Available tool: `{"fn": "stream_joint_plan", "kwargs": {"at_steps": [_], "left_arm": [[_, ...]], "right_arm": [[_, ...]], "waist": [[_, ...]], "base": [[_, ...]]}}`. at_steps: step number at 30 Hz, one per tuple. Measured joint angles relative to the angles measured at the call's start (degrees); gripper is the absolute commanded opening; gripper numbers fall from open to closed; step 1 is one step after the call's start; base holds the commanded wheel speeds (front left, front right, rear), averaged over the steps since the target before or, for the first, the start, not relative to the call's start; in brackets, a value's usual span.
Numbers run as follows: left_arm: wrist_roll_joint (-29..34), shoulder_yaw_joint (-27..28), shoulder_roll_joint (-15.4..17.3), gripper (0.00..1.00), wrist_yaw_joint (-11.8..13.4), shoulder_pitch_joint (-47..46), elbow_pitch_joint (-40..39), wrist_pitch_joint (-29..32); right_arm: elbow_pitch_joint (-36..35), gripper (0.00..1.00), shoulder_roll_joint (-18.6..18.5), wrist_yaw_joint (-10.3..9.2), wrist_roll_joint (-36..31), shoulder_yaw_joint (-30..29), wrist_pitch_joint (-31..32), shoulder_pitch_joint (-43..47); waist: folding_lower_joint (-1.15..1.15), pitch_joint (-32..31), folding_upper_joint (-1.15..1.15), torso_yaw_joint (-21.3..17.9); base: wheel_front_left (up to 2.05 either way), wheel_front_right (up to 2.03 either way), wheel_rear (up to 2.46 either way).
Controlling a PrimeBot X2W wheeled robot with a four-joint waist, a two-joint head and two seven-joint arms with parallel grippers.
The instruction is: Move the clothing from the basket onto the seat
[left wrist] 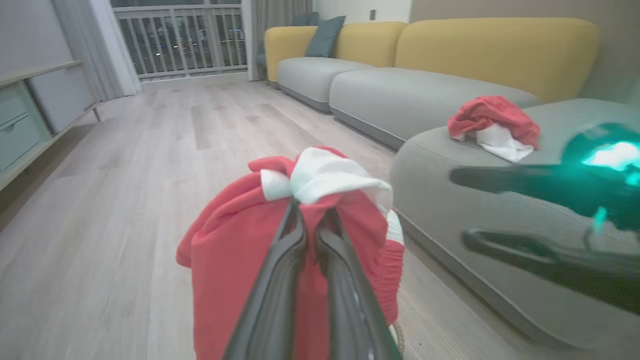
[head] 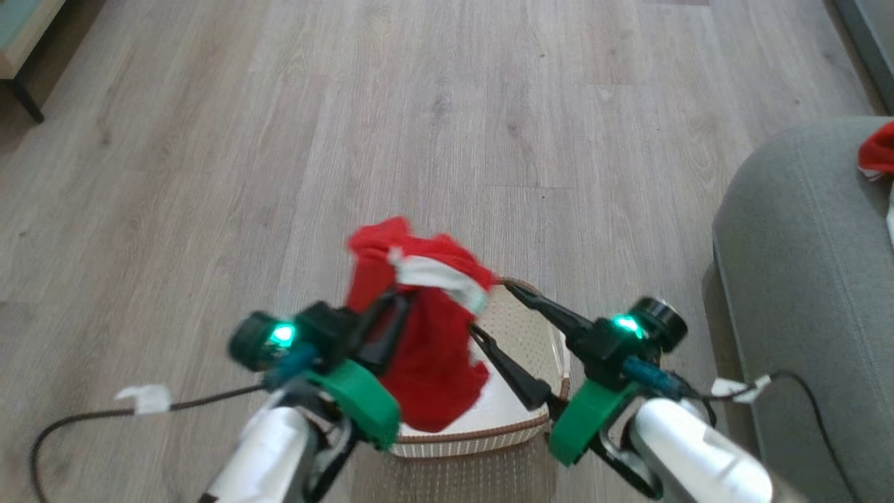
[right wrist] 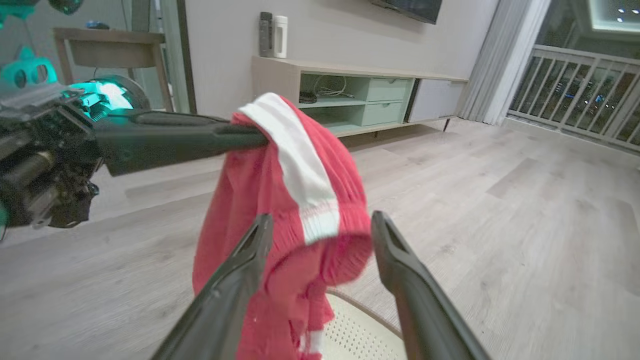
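Observation:
A red garment with white panels (head: 426, 349) hangs above the cream basket (head: 468, 438), and my left gripper (head: 404, 299) is shut on its top. Along the left wrist view the fingers (left wrist: 310, 212) pinch the bunched red and white cloth (left wrist: 235, 260). My right gripper (head: 492, 307) stands open just right of the garment, over the basket. In the right wrist view its fingers (right wrist: 321, 219) straddle the hanging cloth (right wrist: 280, 200) without closing on it, the basket's perforated wall (right wrist: 357, 335) below. The grey-green seat (head: 803, 265) lies to the right, with a red and white garment (left wrist: 492, 120) on it.
A dark cable (head: 91, 419) trails on the wood floor at the lower left. A cabinet leg (head: 24, 98) stands at the far left. A yellow-backed sofa (left wrist: 500, 50) continues behind the seat. A low TV cabinet (right wrist: 360, 100) lines the wall opposite.

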Motion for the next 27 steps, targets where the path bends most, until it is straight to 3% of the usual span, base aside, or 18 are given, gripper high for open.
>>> {"fn": "stream_joint_plan", "kwargs": {"at_steps": [8,16,17,18,22,23,24,25,26,27], "left_arm": [[-4.3,-12.6,2.9,0.00,0.0,-2.3,-4.9,1.9],[-9.1,-18.8,5.9,0.00,0.0,-3.6,-7.3,1.9],[-9.7,-19.3,6.4,0.00,0.0,-3.8,-7.3,1.9],[-10.4,-19.8,6.8,0.00,0.0,-4.0,-7.3,1.9],[-12.1,-20.8,7.3,0.00,0.0,-4.1,-7.3,1.8],[-12.6,-21.2,7.4,0.09,0.0,-4.2,-7.3,1.7],[-12.6,-21.2,7.4,0.09,0.0,-4.2,-7.3,1.7],[-12.7,-21.3,7.6,0.33,0.0,-4.3,-7.3,1.2],[-12.7,-21.3,7.6,0.50,0.0,-4.3,-7.3,1.2],[-12.7,-21.3,7.7,0.99,0.0,-4.3,-7.3,0.8]], "right_arm": [[2.0,1.00,-4.4,0.00,3.1,8.6,1.1,-8.1],[3.4,1.00,-5.9,0.00,7.1,13.7,3.2,-9.7],[3.4,0.82,-6.1,0.00,7.7,14.3,3.3,-9.8],[3.5,0.00,-6.1,0.00,8.4,14.7,3.3,-9.8],[3.9,0.00,-6.4,0.00,9.8,16.0,3.3,-10.4],[4.0,0.00,-6.9,0.00,10.5,16.2,3.3,-10.8],[4.0,0.00,-6.9,0.00,10.5,16.2,3.3,-10.8],[4.1,0.00,-7.3,0.00,11.4,16.2,3.2,-10.8],[4.1,0.00,-7.3,0.00,11.4,16.2,3.2,-10.8],[4.3,0.00,-7.5,0.00,11.7,16.1,3.2,-10.8]], "waist": [[0.00,0.1,0.00,1.2],[0.00,0.6,0.00,1.5],[0.00,0.7,0.00,1.5],[0.00,0.8,0.00,1.5],[0.00,0.9,0.00,1.4],[0.00,1.0,0.00,1.3],[0.00,1.0,0.00,1.3],[0.00,1.1,0.00,1.1],[0.00,1.1,0.00,1.1],[0.00,1.1,0.00,0.9]], "base": [[0.00,0.00,0.00],[0.00,0.00,0.00],[0.00,0.00,0.00],[0.00,0.00,0.00],[0.00,0.00,0.00],[0.00,0.00,0.00],[0.00,0.00,0.00],[0.00,0.00,0.00],[0.00,0.00,0.00],[0.00,0.00,0.00]]}}
